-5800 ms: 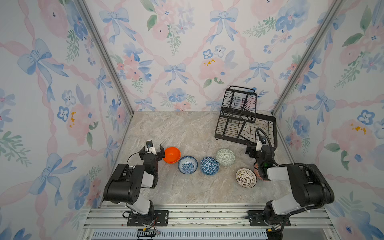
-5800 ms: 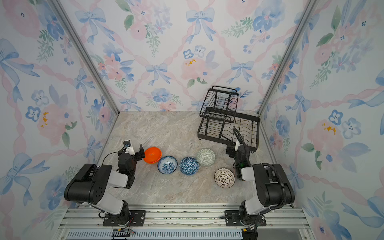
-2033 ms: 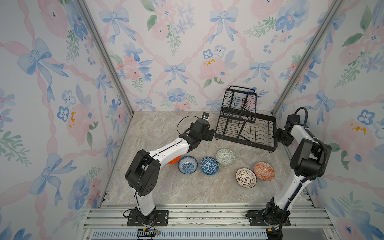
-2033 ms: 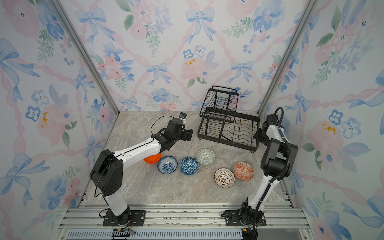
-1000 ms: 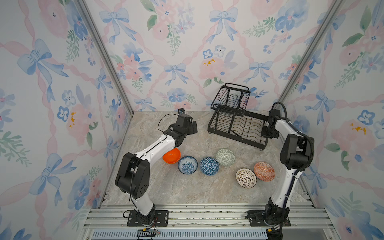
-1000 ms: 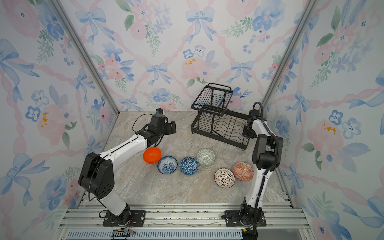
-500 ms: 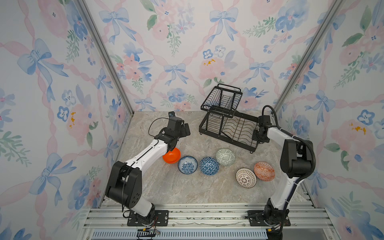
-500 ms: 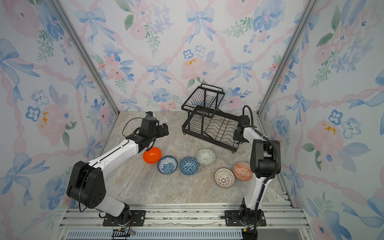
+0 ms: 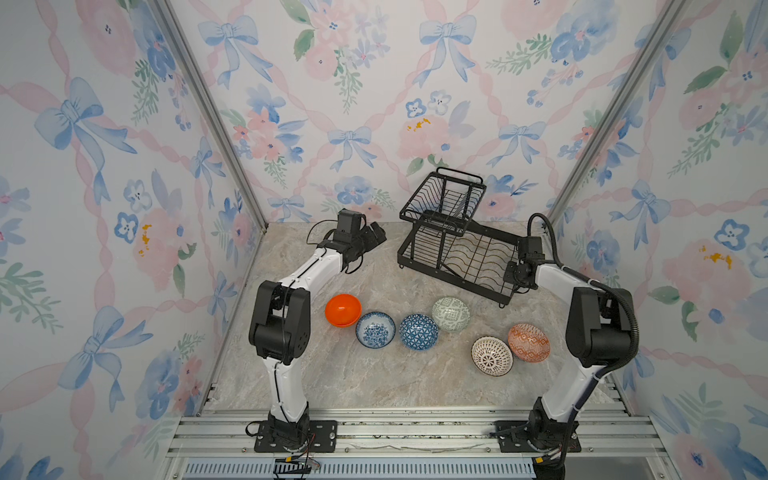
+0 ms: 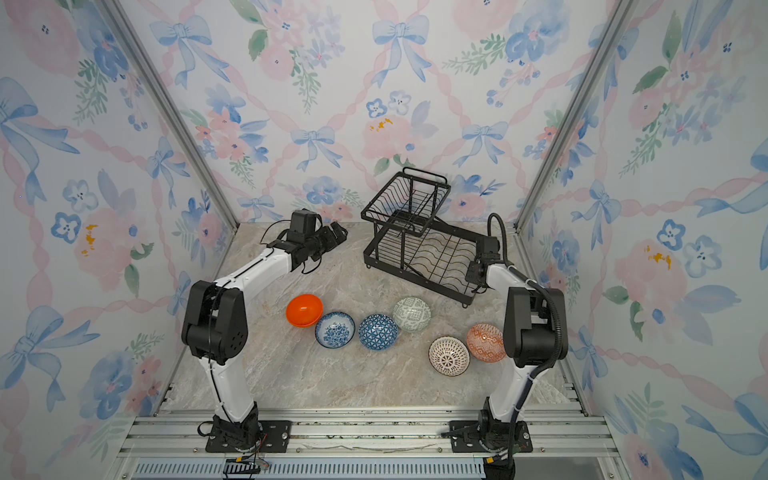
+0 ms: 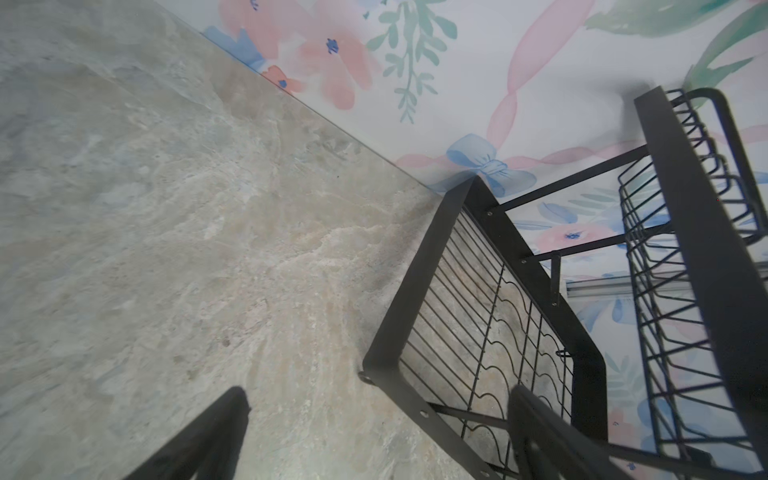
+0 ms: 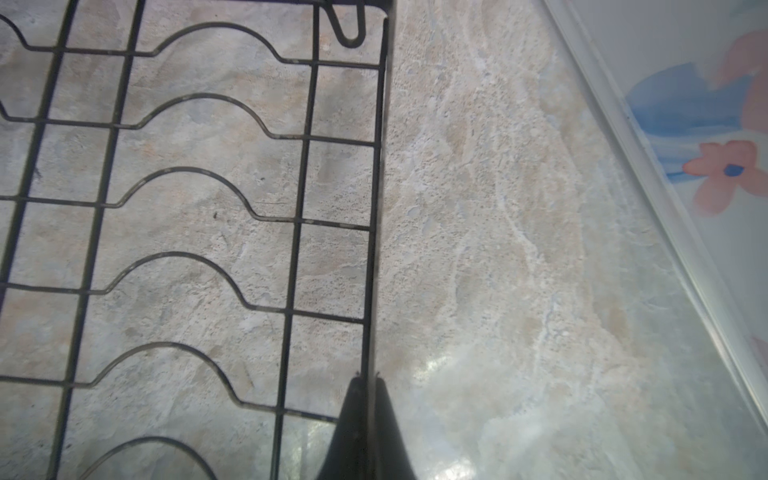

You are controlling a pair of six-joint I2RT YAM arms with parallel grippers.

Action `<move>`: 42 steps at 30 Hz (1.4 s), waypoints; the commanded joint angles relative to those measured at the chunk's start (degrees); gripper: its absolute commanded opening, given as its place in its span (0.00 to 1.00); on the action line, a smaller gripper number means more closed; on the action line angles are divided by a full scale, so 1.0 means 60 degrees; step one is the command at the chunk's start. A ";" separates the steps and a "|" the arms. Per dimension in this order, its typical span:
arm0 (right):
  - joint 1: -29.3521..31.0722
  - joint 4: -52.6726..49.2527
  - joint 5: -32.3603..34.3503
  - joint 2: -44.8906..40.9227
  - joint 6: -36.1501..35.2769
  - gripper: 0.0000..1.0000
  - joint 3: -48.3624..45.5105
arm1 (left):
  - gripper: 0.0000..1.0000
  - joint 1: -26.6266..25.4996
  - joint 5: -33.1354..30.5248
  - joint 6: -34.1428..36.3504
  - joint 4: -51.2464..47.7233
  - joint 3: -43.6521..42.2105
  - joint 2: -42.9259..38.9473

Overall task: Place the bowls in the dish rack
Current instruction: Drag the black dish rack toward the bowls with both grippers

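The black wire dish rack [image 9: 457, 249] [image 10: 419, 249] stands askew at the back right, with nothing in it. My right gripper [image 9: 512, 272] [image 12: 368, 380] is shut on the thin rim of the rack's lower tray [image 12: 299, 183] at its right end. My left gripper [image 9: 376, 233] [image 11: 376, 395] hangs open just left of the rack's near corner [image 11: 415, 374], not touching it. Six bowls sit on the table in front: plain orange [image 9: 343, 309], blue-floral [image 9: 375, 329], blue triangle [image 9: 418, 331], pale green [image 9: 451, 313], white lattice [image 9: 492, 356] and orange-red patterned [image 9: 528, 343].
Floral walls close in the marble table [image 9: 374, 382] on three sides; the back wall is right behind the rack's upper basket [image 9: 442, 199]. A metal rail [image 9: 395, 432] carrying both arm bases runs along the front edge.
The rack has slid leftwards and turned, with my right gripper now shut on its rim. My left gripper has moved to the right, towards the rack. The bowls have not moved.
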 commanded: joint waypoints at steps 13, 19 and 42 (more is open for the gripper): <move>-0.0061 -0.0354 -0.1050 -0.1048 -0.1310 0.00 -0.0020 | 0.92 0.0104 0.3123 -0.1506 0.3256 0.0751 0.0879; 0.0040 -0.0343 -0.1065 -0.0971 -0.1339 0.00 -0.0031 | 0.87 0.0053 0.3251 -0.1798 0.3321 0.1549 0.1188; 0.1640 -0.0834 -0.0405 0.0113 -0.1813 0.00 0.1228 | 0.87 0.0584 0.3622 -0.1367 0.3328 0.0374 -0.0001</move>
